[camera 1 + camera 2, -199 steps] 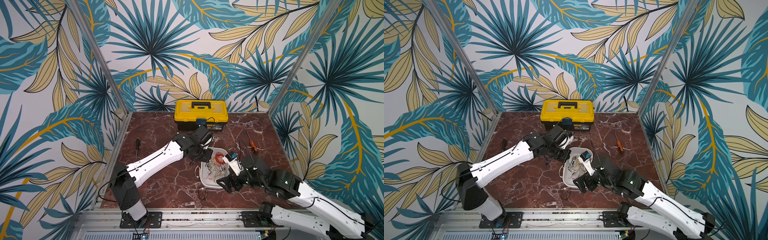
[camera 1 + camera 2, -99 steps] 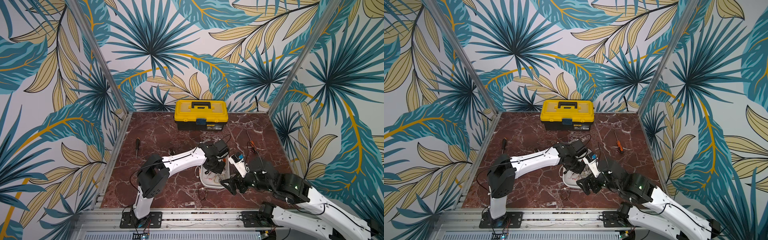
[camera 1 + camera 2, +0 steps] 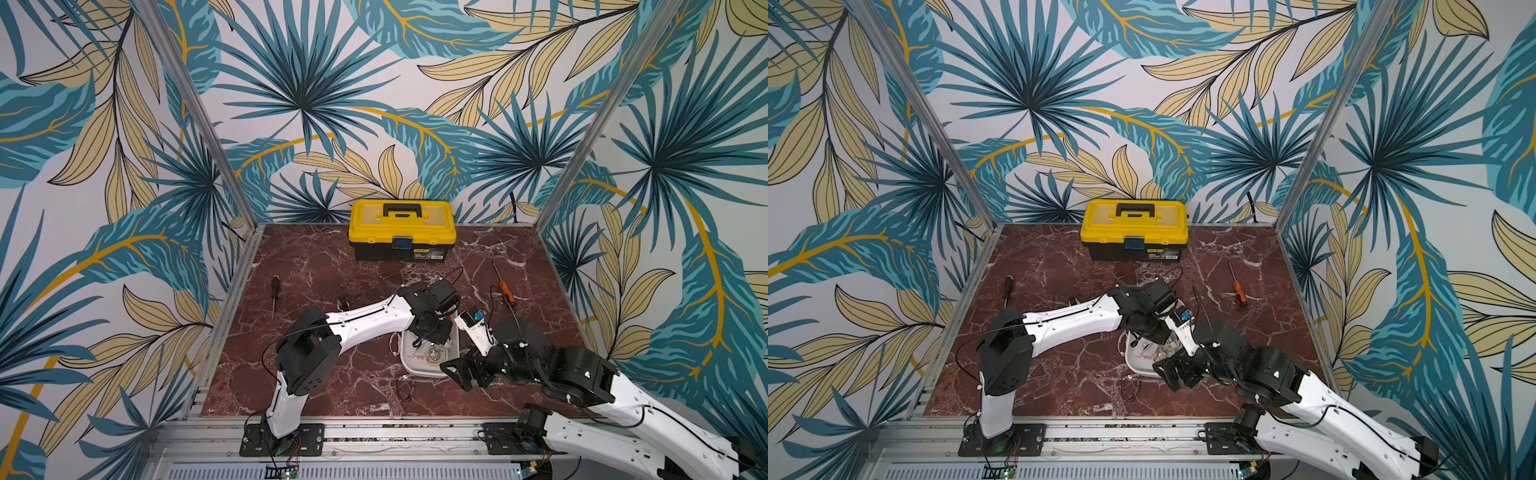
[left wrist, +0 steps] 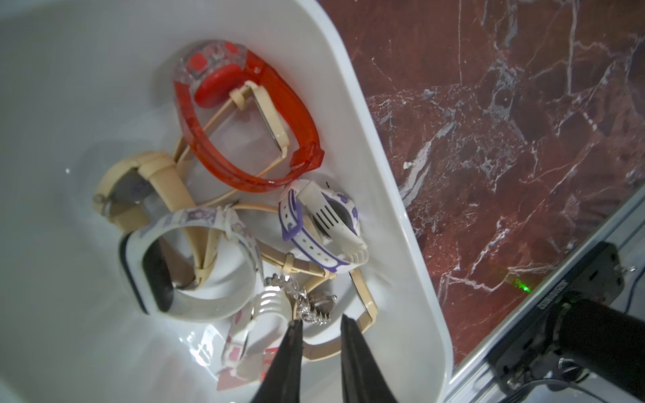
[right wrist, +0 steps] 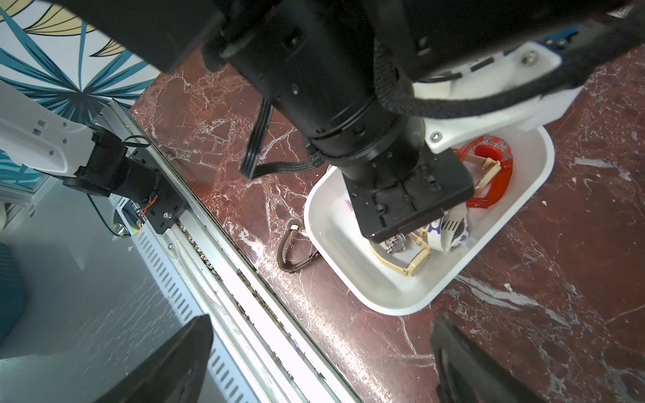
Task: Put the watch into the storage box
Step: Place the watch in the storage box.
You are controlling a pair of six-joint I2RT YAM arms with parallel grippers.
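The storage box (image 3: 415,368) (image 3: 1138,366) is a white shallow tray near the table's front middle, and it holds several watches. My left gripper (image 4: 321,319) reaches down into it with its jaws a little apart. A silver jewelled watch (image 4: 312,307) lies in the box just beyond one fingertip, and nothing sits between the fingers. A red watch (image 4: 244,122) and a purple-white watch (image 4: 321,226) lie deeper in the box (image 4: 394,209). My right gripper (image 5: 323,319) (image 3: 457,376) stands wide open and empty at the box's front right corner.
A brown-strap watch (image 5: 293,249) (image 3: 405,386) lies on the marble just outside the box's front edge. A yellow toolbox (image 3: 401,230) stands at the back. A black screwdriver (image 3: 274,293) lies at the left and an orange one (image 3: 503,286) at the right.
My left gripper came down into the box and its jaws parted, leaving the silver watch lying free. The right arm shifted slightly toward the front.
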